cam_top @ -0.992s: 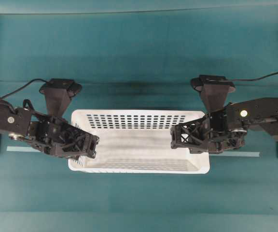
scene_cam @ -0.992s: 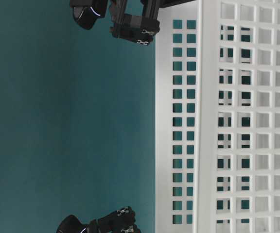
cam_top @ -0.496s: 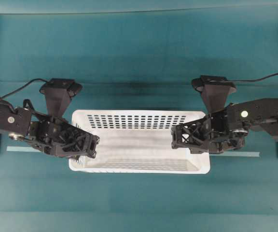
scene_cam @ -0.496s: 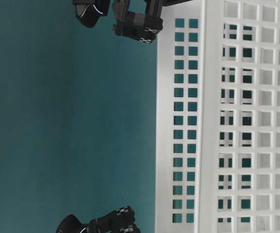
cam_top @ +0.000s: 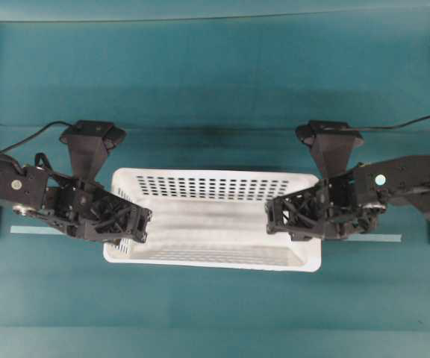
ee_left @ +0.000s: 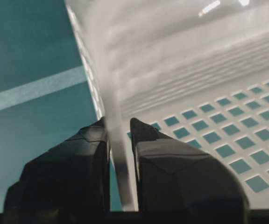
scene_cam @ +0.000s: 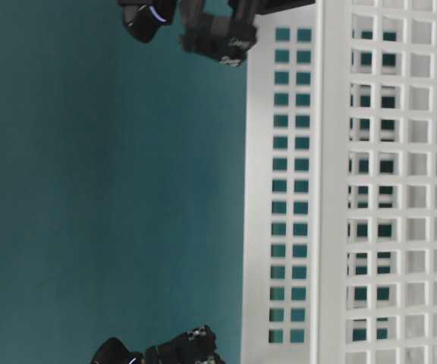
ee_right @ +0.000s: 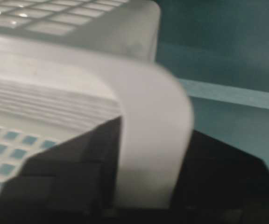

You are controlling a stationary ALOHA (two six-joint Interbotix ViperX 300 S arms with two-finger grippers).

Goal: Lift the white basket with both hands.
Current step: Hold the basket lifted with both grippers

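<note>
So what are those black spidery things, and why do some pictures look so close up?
Those are two robot arms with pinching hands called grippers. The picture from above shows the left gripper and the right gripper at either end of a white basket on a teal table. One camera sits low by the table and sees the basket's holey wall. Two more cameras ride on the wrists, so they look very close: the left gripper's fingers pinch the basket's rim. The rim also sits between the right gripper's fingers, though that picture is blurry.

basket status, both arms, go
Left gripper shut on the basket end wall. Right gripper straddles the opposite rim, grip unclear. Basket between both arms on the teal table. Nothing in the way.
</note>
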